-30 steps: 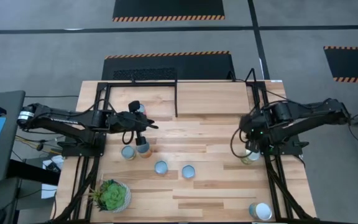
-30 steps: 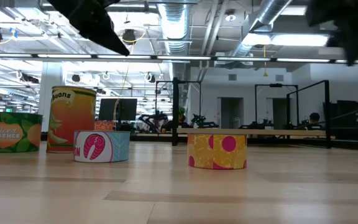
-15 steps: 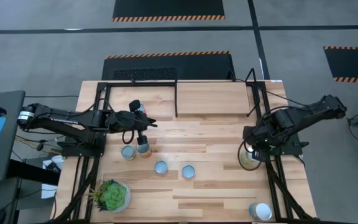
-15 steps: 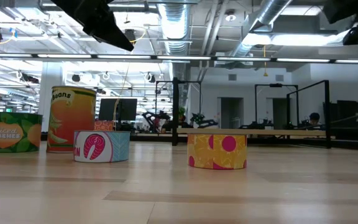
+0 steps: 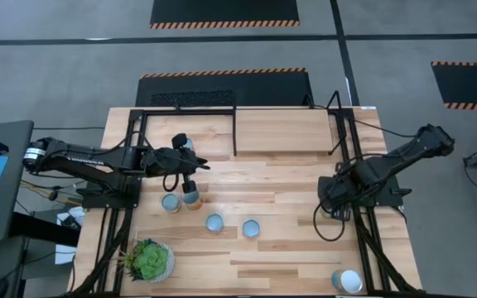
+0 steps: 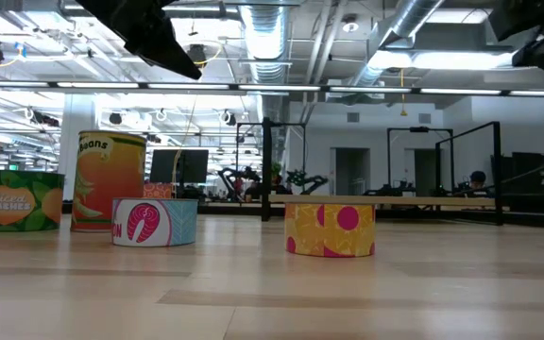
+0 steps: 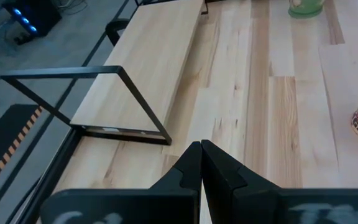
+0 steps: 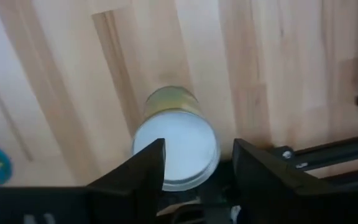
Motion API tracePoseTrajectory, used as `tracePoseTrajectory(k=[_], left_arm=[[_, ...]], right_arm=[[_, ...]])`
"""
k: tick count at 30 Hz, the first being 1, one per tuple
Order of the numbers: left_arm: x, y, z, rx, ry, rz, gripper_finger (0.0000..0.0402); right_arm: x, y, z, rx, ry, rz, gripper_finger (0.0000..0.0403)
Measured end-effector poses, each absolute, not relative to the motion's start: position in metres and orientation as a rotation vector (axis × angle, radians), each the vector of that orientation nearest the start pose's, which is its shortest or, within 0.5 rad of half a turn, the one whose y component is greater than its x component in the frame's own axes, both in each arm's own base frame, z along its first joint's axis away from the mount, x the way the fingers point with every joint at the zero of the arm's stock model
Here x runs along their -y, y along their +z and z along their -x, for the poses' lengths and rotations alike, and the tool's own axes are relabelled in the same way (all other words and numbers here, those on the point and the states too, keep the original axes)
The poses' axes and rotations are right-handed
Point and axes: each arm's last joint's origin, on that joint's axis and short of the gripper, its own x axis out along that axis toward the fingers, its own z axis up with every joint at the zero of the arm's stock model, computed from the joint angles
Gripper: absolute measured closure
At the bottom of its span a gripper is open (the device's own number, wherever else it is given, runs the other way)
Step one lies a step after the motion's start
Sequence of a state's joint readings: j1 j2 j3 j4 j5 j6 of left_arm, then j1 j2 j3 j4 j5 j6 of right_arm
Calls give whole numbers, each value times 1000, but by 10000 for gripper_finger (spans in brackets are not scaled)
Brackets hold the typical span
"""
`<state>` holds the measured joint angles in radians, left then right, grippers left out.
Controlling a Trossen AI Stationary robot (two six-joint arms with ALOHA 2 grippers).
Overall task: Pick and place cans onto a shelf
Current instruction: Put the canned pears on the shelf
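Several cans stand on the table: two (image 5: 171,202) (image 5: 190,197) near my left gripper, two more (image 5: 214,222) (image 5: 251,228) toward the middle, and one (image 5: 348,281) at the near right corner. My left gripper (image 5: 204,165) is shut and hovers above the table beside the shelf (image 5: 284,132), touching nothing. My right gripper (image 8: 194,163) is open above a green-sided can (image 8: 178,148) at the table's right. Its fingers stand on either side of the can's silver top. In the high view that gripper (image 5: 335,203) hides the can.
A potted plant (image 5: 149,260) sits at the near left corner. Black frame rods (image 5: 363,232) run along the table's right side, close to my right gripper. Bare wood lies between the middle cans and the right gripper.
My right gripper has moved toward the table's near edge and come over the green-sided can, which showed beside it in the high view and is now covered by it. The left arm has kept still.
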<state>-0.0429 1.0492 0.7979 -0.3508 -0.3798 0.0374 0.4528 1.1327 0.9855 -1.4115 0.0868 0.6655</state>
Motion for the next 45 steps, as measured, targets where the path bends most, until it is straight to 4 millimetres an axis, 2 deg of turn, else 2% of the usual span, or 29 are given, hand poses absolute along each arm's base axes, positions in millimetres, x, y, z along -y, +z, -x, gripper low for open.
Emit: tracePoseTrajectory(k=[8, 13, 17, 21, 25, 29, 34, 45], left_arm=[[-1, 276, -219, -600, 316, -155, 401], [-1, 276, -219, -600, 316, -155, 401], [-1, 276, -219, -593, 315, -157, 401], [-1, 276, -219, -589, 320, -135, 401], [-1, 276, -219, -587, 323, -122, 401], [-1, 276, -219, -587, 323, -123, 401], [-1, 276, -219, -587, 323, -123, 401], [-1, 276, -219, -588, 322, -130, 401]], right_arm=[[-73, 261, -140, -1536, -249, -19, 204], [-68, 248, -122, -1537, -313, -80, 215], [-63, 249, -109, -1474, -300, -152, 220], [-59, 252, -104, -1405, -262, -200, 224], [-58, 241, -102, -1395, -253, -203, 228], [-61, 240, -107, -1360, -217, -197, 237], [-61, 237, -110, -1367, -267, -166, 247], [-69, 221, -130, -1476, -355, -127, 269]])
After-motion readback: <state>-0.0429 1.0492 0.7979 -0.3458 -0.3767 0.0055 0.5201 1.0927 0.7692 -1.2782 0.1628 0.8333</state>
